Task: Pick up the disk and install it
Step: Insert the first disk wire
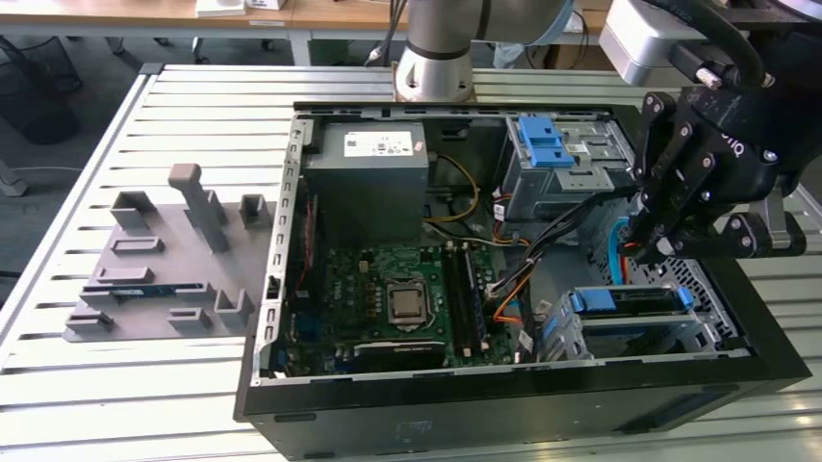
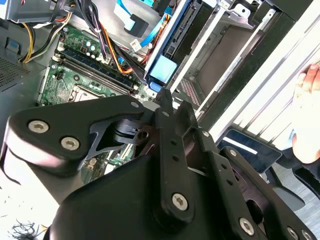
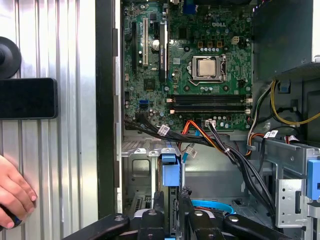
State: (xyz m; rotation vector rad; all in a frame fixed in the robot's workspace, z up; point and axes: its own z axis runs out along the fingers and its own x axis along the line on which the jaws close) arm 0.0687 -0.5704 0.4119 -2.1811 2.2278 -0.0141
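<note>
I see my gripper [image 3: 171,200] empty above the disk [image 3: 170,167] in the metal cage [image 3: 135,165], and I judge it could jam if tilted against the cage walls, or snag the cables [image 3: 240,165] just beside it.

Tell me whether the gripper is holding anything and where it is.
The gripper holds nothing and is above the disk, near the blue bracket's end.
</note>
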